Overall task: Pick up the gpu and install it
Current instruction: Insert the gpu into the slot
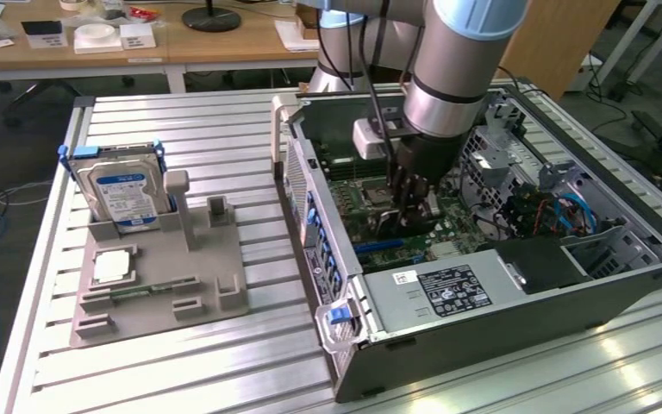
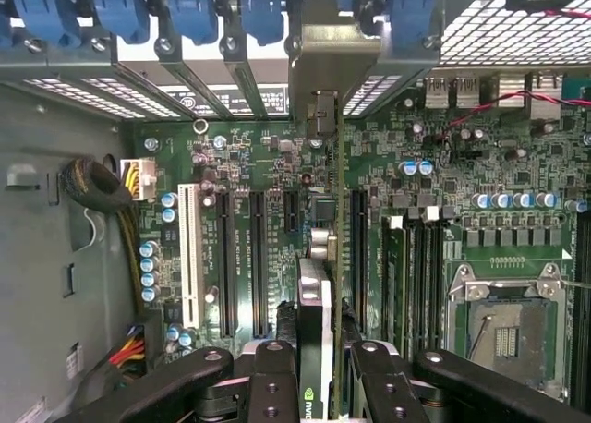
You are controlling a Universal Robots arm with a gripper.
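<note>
Black fingers (image 2: 277,377) are clamping the gpu (image 2: 319,321) edge-on above the green motherboard (image 2: 416,192) inside the open computer case (image 1: 515,302); blue slot latches (image 2: 194,7) and expansion slots (image 2: 224,257) are crowding around it.

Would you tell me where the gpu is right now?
The gpu is held edge-on in the tool, inside the computer case, over the motherboard slots.

Part of the NVIDIA logo can be read on the gpu; labels on the hard drive (image 1: 123,191) and power supply (image 1: 455,291) are illegible.
</note>
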